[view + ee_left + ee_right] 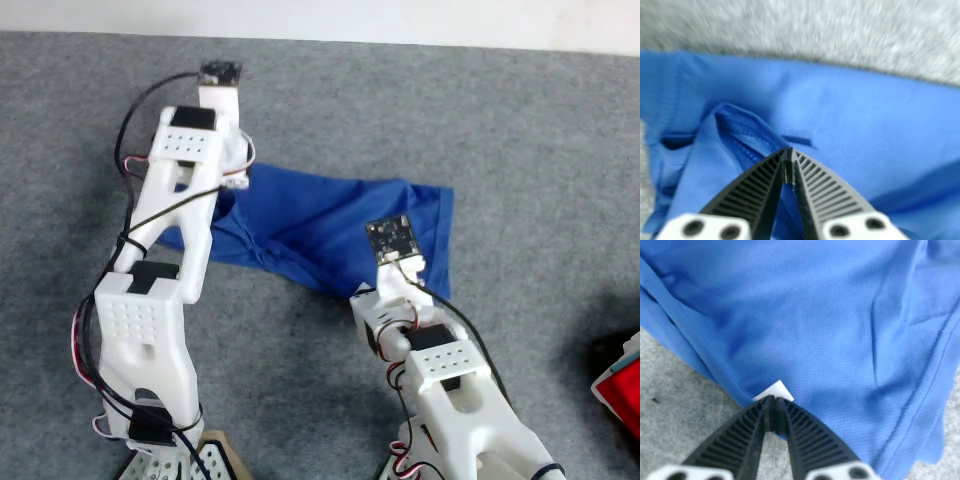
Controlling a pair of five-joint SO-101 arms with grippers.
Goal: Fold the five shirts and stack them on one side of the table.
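Worktop: grey, felt-like surface. Two white arms stand at its near edge.
Blue shirt: one shirt, rumpled and not folded, lying flat near the middle of the worktop between the two arms. The cloth is bunched and creased along its near edge, and one corner runs out towards the right arm's side.
Left arm: stretched out over the shirt's far corner on its own side.
Left end effector: fingers pressed together, the tips just over the blue cloth, not holding it, just beside a stitched fold that looks like the collar or neck opening. Creases in the cloth run in towards the tips.
Right arm: bent low, with its wrist over the near edge of the shirt.
Right end effector: fingers pressed together on the shirt's edge, where blue cloth meets grey worktop.
White tab: small white corner poking out right at the right end effector's tips. Cannot tell whether it is a garment label.
Hem: a stitched seam runs down the cloth beside the right end effector.
Red and white object: at the edge of the high view on the right arm's side, well apart from the shirt. Too cropped to identify.
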